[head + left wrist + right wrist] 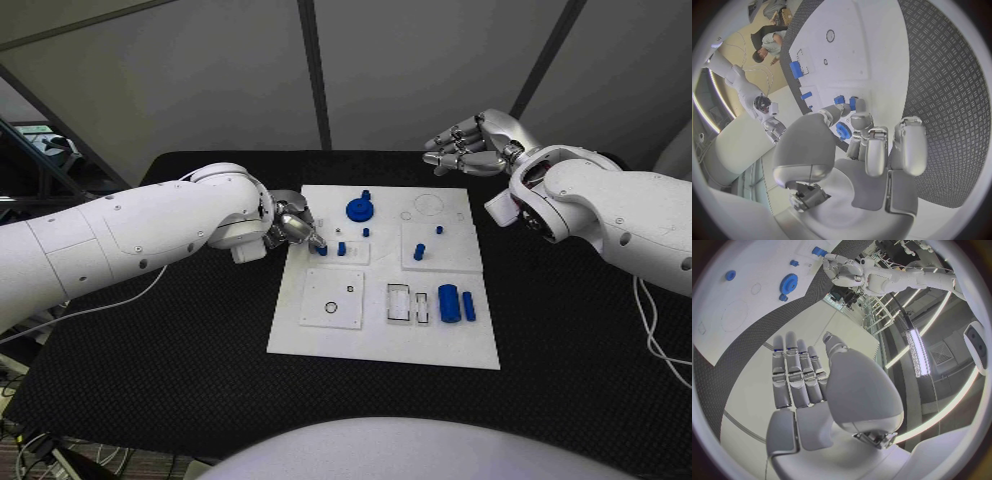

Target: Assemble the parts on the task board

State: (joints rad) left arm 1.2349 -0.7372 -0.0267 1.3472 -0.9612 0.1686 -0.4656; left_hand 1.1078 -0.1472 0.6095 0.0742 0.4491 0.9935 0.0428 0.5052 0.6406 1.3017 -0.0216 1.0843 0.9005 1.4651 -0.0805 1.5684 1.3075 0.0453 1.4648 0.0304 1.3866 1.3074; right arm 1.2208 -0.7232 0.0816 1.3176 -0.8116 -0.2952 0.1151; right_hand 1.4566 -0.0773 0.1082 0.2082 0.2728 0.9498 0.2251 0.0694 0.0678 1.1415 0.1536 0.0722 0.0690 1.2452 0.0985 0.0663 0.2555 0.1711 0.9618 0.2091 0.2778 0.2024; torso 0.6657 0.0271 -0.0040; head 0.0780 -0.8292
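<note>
Left hand hovering at the task board near its left edge, fingers curling in over the board, holding a small blue peg. Small blue peg held between those fingertips, another small blue peg a little past it. Blue gear sitting beyond the fingertips on the board's far part, also showing in the left wrist view right under the curled fingers. Right hand hanging off the board past its far right corner, fingers lying straight and together, gripping nothing, well apart from every part. Two blue cylinders lying side by side on the board's near right part, far from both sets of fingers. Blue pin standing mid-board. Board resting flat on the black surface.
</note>
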